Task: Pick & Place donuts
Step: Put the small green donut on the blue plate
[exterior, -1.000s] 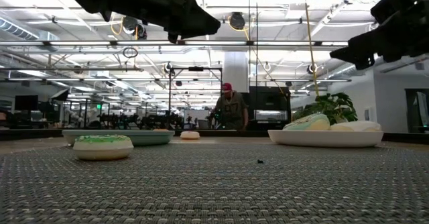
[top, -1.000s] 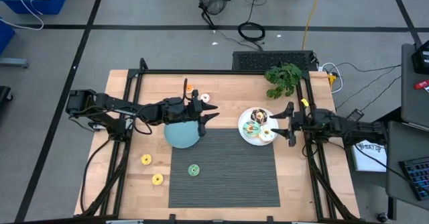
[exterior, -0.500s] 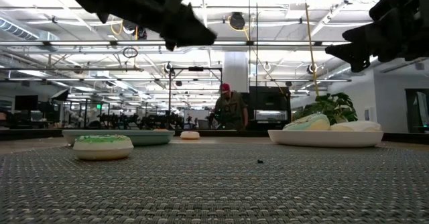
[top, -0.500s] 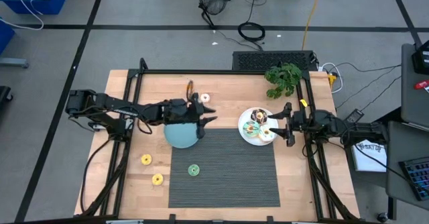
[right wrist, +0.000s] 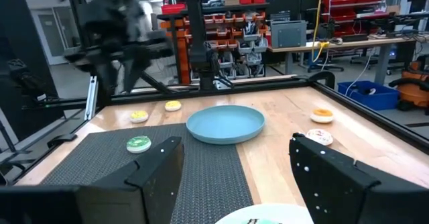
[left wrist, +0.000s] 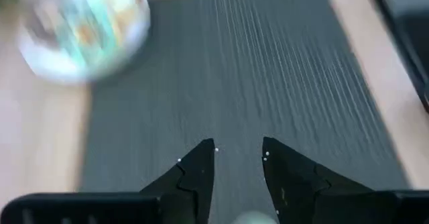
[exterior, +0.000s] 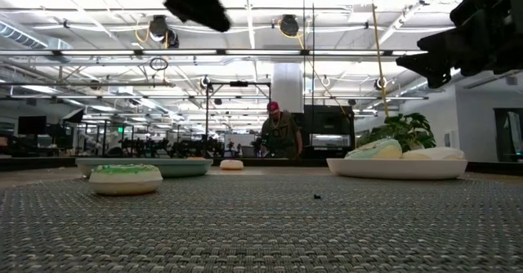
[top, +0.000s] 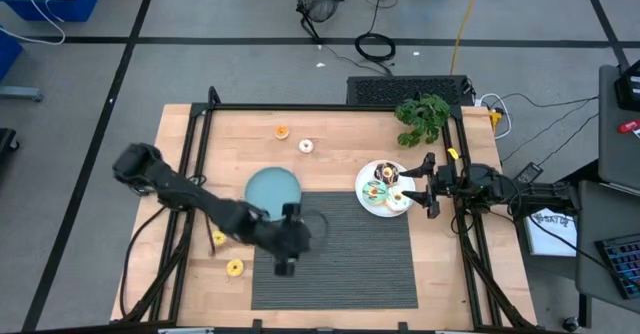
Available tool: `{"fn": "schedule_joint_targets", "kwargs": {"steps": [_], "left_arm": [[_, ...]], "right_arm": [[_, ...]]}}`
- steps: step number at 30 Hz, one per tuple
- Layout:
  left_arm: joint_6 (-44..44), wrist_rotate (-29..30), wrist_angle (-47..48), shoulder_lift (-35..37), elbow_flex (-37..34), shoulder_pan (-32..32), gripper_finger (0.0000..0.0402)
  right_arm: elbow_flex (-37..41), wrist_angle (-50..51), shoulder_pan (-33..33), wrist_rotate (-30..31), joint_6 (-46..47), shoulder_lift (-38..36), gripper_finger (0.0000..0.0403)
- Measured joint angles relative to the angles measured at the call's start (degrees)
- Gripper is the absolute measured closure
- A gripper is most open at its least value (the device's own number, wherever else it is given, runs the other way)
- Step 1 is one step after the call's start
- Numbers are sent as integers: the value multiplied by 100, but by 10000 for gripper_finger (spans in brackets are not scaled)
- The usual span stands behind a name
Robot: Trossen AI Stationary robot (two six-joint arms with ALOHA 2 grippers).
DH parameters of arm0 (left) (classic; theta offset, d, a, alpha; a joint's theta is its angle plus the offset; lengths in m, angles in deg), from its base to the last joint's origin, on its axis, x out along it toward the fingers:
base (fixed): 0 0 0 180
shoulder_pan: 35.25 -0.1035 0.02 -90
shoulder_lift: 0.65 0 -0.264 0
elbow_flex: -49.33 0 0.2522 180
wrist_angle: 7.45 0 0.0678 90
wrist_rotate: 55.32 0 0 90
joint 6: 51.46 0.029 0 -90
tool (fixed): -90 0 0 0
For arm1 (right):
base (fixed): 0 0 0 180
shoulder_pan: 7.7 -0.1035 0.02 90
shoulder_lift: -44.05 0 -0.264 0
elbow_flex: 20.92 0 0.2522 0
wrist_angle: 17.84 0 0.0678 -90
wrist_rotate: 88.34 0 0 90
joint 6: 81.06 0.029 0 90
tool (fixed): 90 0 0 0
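The donuts are small iced rings. A green donut [right wrist: 139,143] lies on the dark mat [top: 350,264]; in the high view my left arm covers it. Two yellow donuts [top: 218,238] [top: 235,268] lie on the wood at the near left. An orange donut [top: 282,131] and a white donut [top: 306,146] lie near the far edge. Several more rest on the white plate [top: 370,199]. My left gripper [left wrist: 239,153] hangs open above the mat's left part, over the green donut's spot, tilted down. My right gripper [right wrist: 234,163] stands open and level beside the white plate.
A teal plate [top: 272,189] sits bare at the mat's far left corner. A potted plant [top: 423,117] stands at the far right. A black frame rail [top: 330,107] runs around the table. A person [exterior: 280,132] stands far behind the table.
My left gripper has swung from over the teal plate's far side toward the table's near edge, out over the mat, and has tipped downward. The teal plate now shows whole. No donut has moved.
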Motion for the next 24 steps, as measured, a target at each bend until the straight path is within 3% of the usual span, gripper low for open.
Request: {"fn": "schedule_joint_targets", "kwargs": {"steps": [4, 8, 16, 24], "left_arm": [[-900, -140, 2412, -1294, 1737, 249, 233], [-1091, 53, 4120, -2211, 2718, 258, 175], [-1494, -467, 4469, -2432, 2616, 236, 88], [-1723, -853, 4554, -2382, 2261, 388, 67]], "right_arm": [[4, -9, 0, 2, 0, 7, 151], [7, -2, 0, 2, 0, 26, 151], [9, -4, 0, 2, 0, 35, 151], [9, 0, 0, 2, 0, 37, 151]]}}
